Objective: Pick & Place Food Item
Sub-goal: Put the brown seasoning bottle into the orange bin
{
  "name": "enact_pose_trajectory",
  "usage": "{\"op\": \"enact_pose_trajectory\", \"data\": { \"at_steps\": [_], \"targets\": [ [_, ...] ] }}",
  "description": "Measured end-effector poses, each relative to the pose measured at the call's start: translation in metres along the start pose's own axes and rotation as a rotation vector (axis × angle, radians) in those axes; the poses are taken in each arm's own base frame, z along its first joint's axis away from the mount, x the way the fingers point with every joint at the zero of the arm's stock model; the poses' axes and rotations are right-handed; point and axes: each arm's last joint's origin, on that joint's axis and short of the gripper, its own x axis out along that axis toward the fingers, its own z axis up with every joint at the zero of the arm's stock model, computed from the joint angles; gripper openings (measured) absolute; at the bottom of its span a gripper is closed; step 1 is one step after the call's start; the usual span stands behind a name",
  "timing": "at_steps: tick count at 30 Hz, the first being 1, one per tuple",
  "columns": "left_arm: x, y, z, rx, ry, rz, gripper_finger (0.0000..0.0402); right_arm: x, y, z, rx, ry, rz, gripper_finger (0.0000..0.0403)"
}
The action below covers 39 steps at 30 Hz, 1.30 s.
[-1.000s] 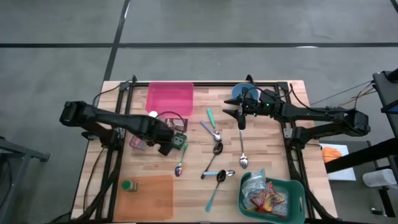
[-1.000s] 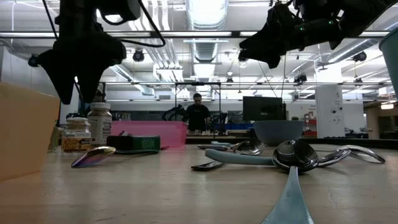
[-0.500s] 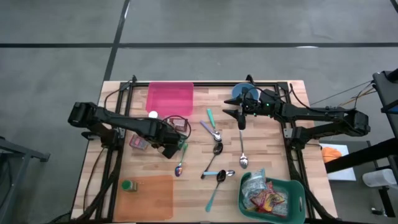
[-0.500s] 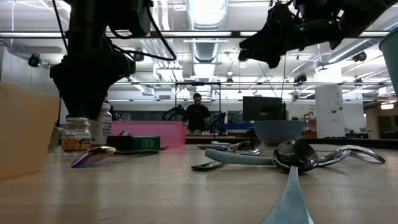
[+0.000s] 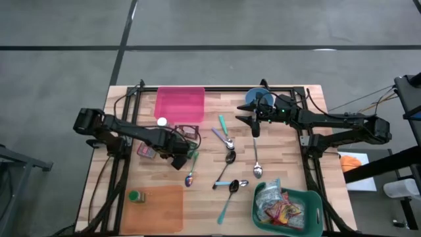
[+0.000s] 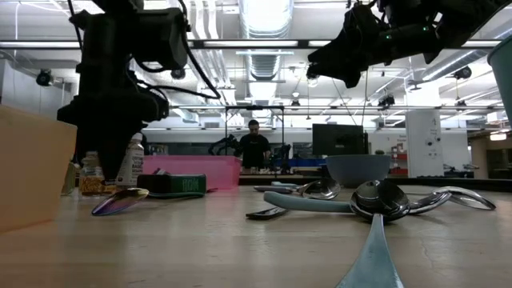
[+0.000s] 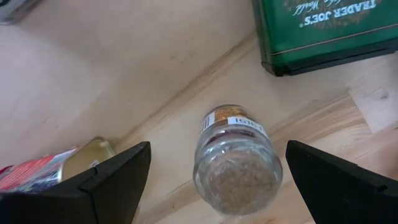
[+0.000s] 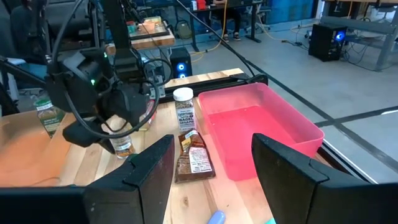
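A small clear jar of brown spice (image 7: 235,165) stands upright on the wooden table, to the left of a green tin (image 7: 323,28). My left gripper (image 5: 175,150) points straight down over it, open. One finger (image 7: 106,180) stands on each side of the jar without touching it. A taller white-capped jar (image 8: 183,107) and a brown packet (image 8: 195,159) sit beside the pink tray (image 5: 179,104). Above the spoons at the far middle of the table, my right gripper (image 5: 254,123) hovers level, open and empty.
Several spoons (image 5: 229,158) lie scattered at the table's middle. A blue bowl (image 5: 258,99) stands at the far right and a green basket of packets (image 5: 288,209) at the near right. An orange tray (image 5: 161,205) and a green-lidded jar (image 5: 135,196) are at the near left.
My left gripper has come down toward the small spice jar, staying open, and its fingers now reach down around the jar. The jar has not moved.
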Motion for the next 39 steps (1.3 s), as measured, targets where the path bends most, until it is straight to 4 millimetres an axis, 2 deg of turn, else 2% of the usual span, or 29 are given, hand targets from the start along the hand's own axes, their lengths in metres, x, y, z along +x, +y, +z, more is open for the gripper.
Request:
{"op": "enact_pose_trajectory", "data": {
  "at_steps": [4,7,23,39],
  "targets": [
    [0.0065,0.0020,-0.0005,0.017,-0.003,-0.010,0.0373,0.0000,0.0001,0.0000,0.000,0.000,0.000,0.0211],
    [0.0088,0.0027,-0.0001,0.014,-0.005,-0.019,0.0354,-0.0001,0.0000,0.0001,0.000,-0.001,0.000,0.0211],
    [0.0083,0.0035,0.0001,0.009,0.006,-0.025,0.0175,-0.0001,0.0000,0.0001,0.000,-0.001,0.000,0.0211],
    [0.0030,0.0031,-0.0003,-0.034,0.040,-0.013,0.0178,-0.0001,0.0000,0.0001,0.000,-0.001,0.000,0.0211]
  ]
}}
